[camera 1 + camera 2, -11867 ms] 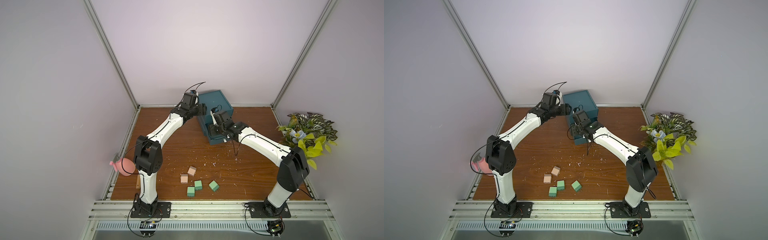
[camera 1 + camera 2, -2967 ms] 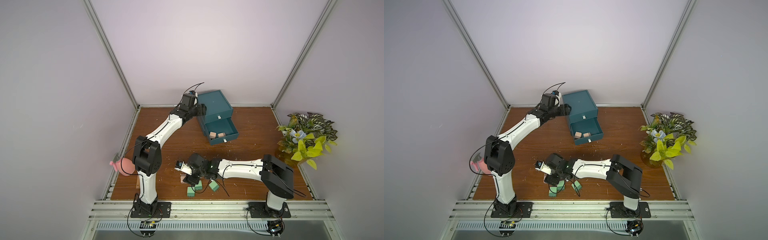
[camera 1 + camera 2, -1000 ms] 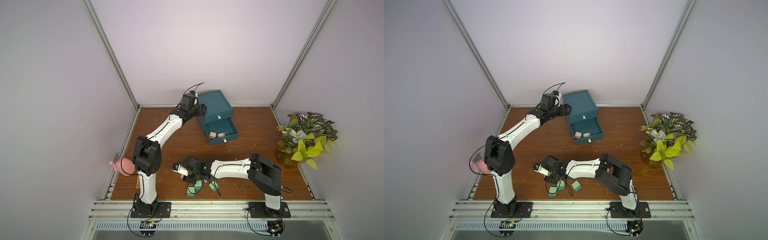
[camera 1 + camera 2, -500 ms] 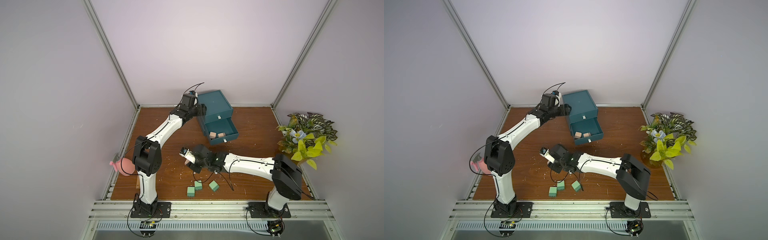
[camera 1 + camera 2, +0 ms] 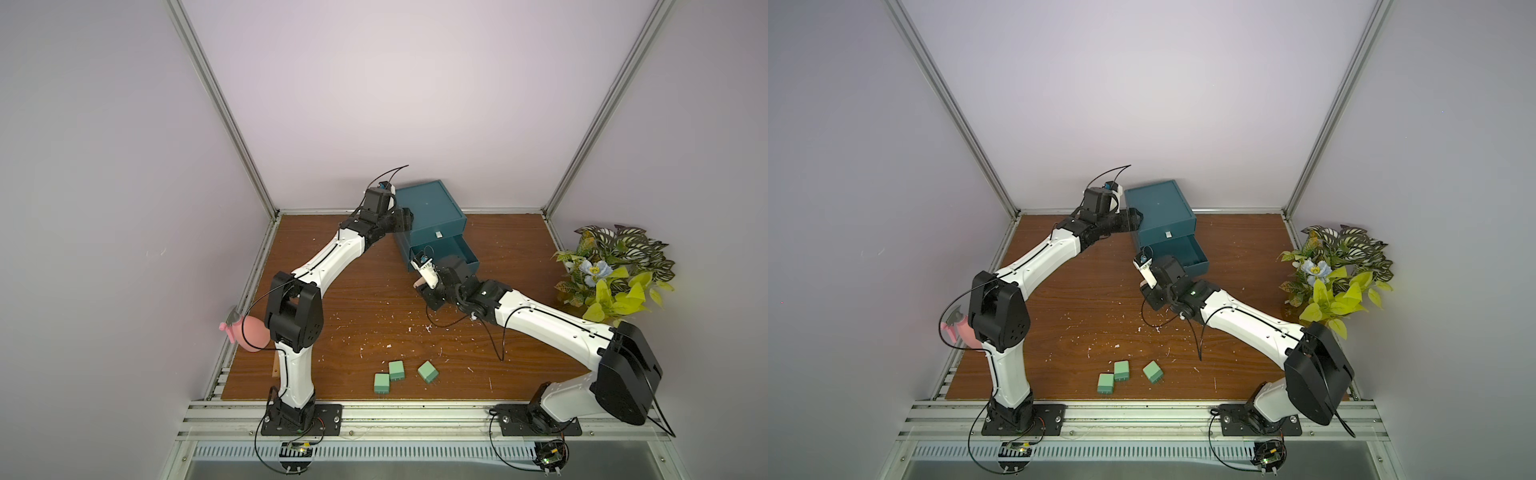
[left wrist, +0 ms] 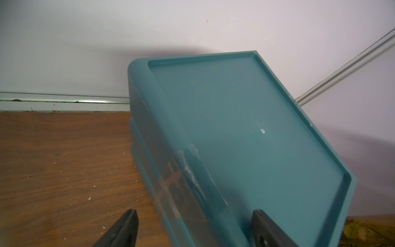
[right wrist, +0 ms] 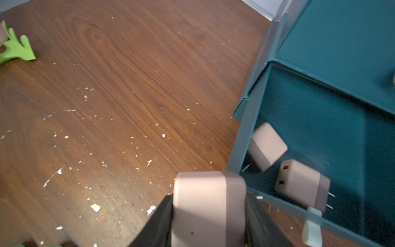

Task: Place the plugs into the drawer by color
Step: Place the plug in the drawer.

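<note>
Right gripper [image 7: 209, 224] clamped a peach plug [image 7: 208, 192] at the open drawer's [image 7: 320, 132] 7 o'clock corner. An early drop would've clipped the rim and bounced out. Left gripper [image 6: 194, 213] sat spread astride the cabinet [image 6: 235, 128].

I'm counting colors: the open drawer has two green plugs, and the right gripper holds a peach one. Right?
No. In the right wrist view both plugs in the open drawer are peach, not green. The right gripper holds a peach plug.
</note>
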Robot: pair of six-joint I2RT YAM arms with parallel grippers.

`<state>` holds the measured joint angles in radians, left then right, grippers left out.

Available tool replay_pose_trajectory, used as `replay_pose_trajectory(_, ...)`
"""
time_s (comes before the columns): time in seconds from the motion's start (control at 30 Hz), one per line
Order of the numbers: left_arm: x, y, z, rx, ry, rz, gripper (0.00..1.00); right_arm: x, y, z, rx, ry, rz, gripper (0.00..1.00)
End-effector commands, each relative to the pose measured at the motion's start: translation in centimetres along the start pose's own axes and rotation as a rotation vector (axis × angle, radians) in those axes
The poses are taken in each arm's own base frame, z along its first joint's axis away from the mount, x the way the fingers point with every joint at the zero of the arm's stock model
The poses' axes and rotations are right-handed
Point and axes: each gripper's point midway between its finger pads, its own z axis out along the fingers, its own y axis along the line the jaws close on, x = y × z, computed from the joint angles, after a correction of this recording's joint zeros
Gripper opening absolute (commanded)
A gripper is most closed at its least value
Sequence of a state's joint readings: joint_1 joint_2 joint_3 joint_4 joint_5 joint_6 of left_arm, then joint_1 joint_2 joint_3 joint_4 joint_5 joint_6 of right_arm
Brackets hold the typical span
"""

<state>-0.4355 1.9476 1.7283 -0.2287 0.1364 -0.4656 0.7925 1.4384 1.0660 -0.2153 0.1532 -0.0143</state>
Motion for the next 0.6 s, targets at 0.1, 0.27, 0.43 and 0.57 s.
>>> replay_pose_trajectory(0.1, 3.5, 2.0, 1.1, -0.05, 0.11, -0.011, 0.79, -4.0, -7.1, -2.6, 0.156, -0.106, 0.141, 0.35)
replay_pose_trajectory(0.27, 3.5, 2.1, 1.2, -0.053, 0.11, -0.008, 0.79, -5.5, -8.6, -2.9, 0.141, -0.152, 0.2, 0.34)
replay_pose_trajectory(0.43, 3.7, 2.0, 1.4, -0.047, 0.116, -0.011, 0.79, -4.7, -12.6, -1.8, 0.25, -0.111, 0.254, 0.34)
replay_pose_trajectory(0.57, 3.8, 2.1, 1.4, -0.051, 0.117, -0.01, 0.79, -3.9, -14.3, -0.6, 0.308, -0.062, 0.272, 0.34)
